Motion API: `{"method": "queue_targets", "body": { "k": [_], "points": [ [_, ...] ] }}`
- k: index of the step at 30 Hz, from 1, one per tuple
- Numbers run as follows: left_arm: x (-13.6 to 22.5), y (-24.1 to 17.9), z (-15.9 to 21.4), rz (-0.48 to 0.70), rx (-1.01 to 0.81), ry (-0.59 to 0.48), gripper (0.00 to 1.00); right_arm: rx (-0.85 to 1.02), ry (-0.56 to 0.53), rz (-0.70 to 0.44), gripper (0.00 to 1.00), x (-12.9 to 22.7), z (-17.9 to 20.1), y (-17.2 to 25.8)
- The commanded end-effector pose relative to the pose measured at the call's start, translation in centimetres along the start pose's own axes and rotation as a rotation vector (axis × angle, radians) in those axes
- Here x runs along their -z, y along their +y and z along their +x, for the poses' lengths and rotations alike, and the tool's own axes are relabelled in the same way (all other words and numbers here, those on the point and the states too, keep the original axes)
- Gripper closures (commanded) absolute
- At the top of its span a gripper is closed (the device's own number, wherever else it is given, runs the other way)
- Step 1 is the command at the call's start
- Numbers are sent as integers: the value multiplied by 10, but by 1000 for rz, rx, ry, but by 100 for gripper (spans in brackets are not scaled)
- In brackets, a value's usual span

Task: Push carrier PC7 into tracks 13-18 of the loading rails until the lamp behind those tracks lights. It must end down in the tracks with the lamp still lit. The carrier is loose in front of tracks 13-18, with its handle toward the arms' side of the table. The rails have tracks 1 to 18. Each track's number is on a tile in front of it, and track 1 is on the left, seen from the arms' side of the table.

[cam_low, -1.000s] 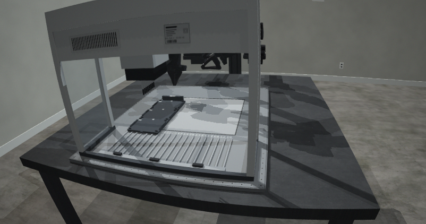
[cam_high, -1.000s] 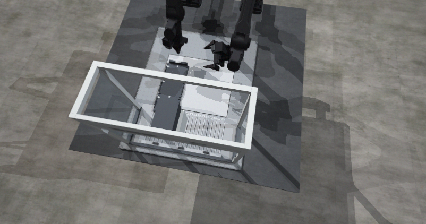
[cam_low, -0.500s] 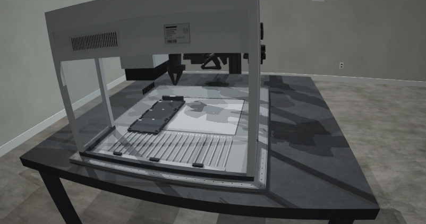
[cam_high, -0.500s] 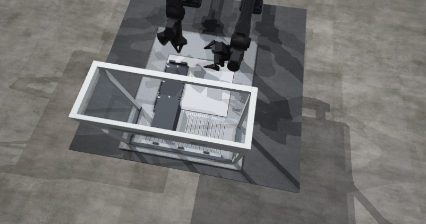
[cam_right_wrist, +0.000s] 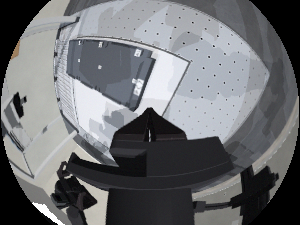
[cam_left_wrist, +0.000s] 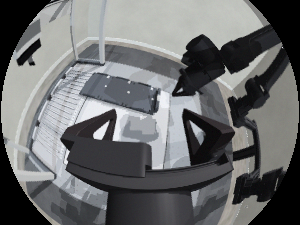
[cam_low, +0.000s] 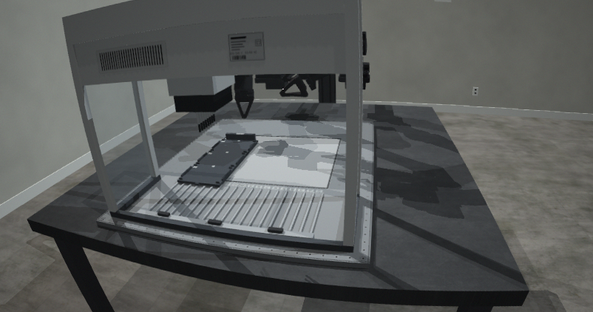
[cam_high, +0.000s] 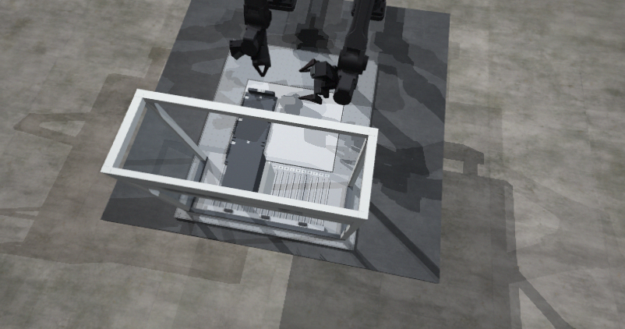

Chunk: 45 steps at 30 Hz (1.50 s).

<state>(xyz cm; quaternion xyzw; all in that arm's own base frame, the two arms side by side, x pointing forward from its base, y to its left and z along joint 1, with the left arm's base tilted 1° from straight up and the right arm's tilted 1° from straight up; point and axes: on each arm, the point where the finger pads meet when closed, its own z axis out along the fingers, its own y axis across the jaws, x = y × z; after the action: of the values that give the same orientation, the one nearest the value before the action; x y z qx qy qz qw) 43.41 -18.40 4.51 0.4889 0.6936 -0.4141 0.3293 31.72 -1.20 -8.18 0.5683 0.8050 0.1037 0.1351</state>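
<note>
Carrier PC7 (cam_high: 254, 129) (cam_low: 224, 157) (cam_left_wrist: 120, 92) (cam_right_wrist: 107, 69), a long dark plate, lies flat with its front end at the near edge of the loading rails (cam_low: 265, 211), on the tracks 13-18 side. Its raised handle (cam_high: 261, 92) (cam_low: 240, 136) faces the arms. The block (cam_low: 163, 213) behind those tracks looks dark, with no lit lamp visible. My right gripper (cam_high: 262, 73) (cam_low: 244, 115) (cam_right_wrist: 149, 111) is shut and empty, above and a little arm-side of the handle. My left gripper (cam_high: 301, 84) (cam_left_wrist: 149, 112) is open and empty, above the white panel beside the carrier.
A white enclosure frame (cam_high: 258, 116) (cam_low: 353, 143) stands around the rails, with its top bars over the carrier in the top view. A dark-bottomed head (cam_low: 203, 103) with thin tips hangs inside at its left in the exterior view. A white panel (cam_high: 301, 149) (cam_low: 299, 168) lies beside the carrier.
</note>
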Motion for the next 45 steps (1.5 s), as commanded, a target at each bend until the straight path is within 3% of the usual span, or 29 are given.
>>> {"method": "queue_targets", "body": {
  "k": [1,20,33,45],
  "points": [
    [-1,16,-12,-9,-40,-6,0,-326,-31,-31,100,5,-7,7],
    [-1,16,-12,-9,-40,-6,0,-342,-30,-27,100,4,-7,7],
    [1,-14,-7,92,-61,-20,0,-346,-32,-26,100,-42,-6,-6],
    [2,-28,0,131,-81,0,0,-348,-33,-27,100,-56,-6,-10]
  ]
}}
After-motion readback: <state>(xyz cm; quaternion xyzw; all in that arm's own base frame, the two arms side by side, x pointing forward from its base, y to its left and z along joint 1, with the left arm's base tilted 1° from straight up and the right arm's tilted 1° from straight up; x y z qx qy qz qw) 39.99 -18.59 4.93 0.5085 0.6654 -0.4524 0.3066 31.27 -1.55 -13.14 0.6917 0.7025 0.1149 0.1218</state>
